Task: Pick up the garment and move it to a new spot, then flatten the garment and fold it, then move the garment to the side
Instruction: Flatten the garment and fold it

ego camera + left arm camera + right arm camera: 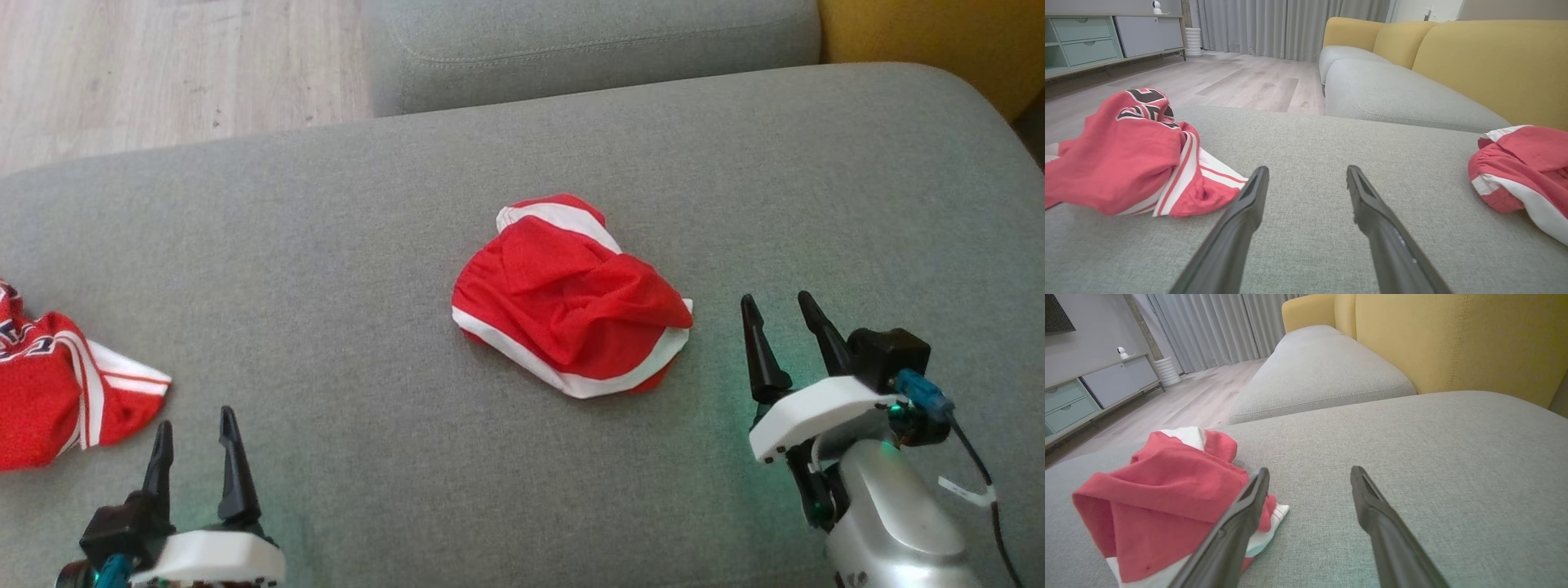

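The garment (571,298) is a red bundle with white trim, bunched on itself, lying just off the left side of the right gripper (775,299) and clear of its fingers. The jaws there are spread wide and hold nothing. The heap is too crumpled to give a clean heading, but its long axis looks to run crosswise to those fingers. The broad white band sweeps along the nearer edge, and one end points toward the right gripper. Well off to the other side, the left gripper (196,418) is open wide and empty too, with a second red jersey (49,392) just beside its left finger. That's the first hazard — two red pieces on one grey cushion (326,245), so a reach to the wrong one is possible. The next is the folds: a pinch on only the top layer could lift one flap, so the rest would drag or unfurl lopsided. A dive too deep could catch the cushion's weave along with the cloth — and thin, slippery fabric may slide out mid-carry.
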Controlling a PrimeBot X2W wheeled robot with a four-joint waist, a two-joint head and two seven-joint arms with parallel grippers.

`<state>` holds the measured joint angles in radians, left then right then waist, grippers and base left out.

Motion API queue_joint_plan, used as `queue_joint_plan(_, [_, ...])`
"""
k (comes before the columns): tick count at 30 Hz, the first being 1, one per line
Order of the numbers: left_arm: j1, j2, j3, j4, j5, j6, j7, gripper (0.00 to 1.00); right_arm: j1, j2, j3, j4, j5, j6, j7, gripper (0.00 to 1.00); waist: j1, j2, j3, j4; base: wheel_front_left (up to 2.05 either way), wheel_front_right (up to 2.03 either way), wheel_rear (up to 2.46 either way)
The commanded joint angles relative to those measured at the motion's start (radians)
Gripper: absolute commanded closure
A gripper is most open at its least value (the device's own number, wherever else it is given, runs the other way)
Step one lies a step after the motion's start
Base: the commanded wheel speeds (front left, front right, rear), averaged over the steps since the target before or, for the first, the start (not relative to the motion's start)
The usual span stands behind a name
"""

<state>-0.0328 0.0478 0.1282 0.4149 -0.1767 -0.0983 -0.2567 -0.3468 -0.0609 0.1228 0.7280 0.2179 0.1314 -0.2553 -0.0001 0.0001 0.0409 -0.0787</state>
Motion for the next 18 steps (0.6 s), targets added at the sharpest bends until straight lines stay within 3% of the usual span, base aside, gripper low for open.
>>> queue_joint_plan(1, [-0.031, 0.004, 0.037, -0.035, 0.008, -0.005, -0.005, 0.0, -0.028, 0.011, 0.02, -0.024, -0.009, -0.001, -0.006, 0.0, 0.0001, -0.0001, 0.008, -0.001, 0.0, 0.0, 0.0])
queue_joint_plan(9, [-0.053, 0.003, 0.016, -0.036, -0.005, -0.01, -0.005, 0.0, -0.051, 0.011, 0.036, 0.022, -0.001, -0.001, -0.006, 0.0, 0.0001, -0.0001, 0.038, 0.009, 0.0, 0.0, 0.0])
queue_joint_plan(18, [-0.091, 0.003, -0.056, -0.024, -0.015, -0.018, -0.005, 0.0, -0.116, 0.011, 0.049, 0.103, 0.008, -0.001, -0.006, 0.0, 0.0001, -0.0001, 0.092, 0.066, 0.0, 0.0, 0.0])
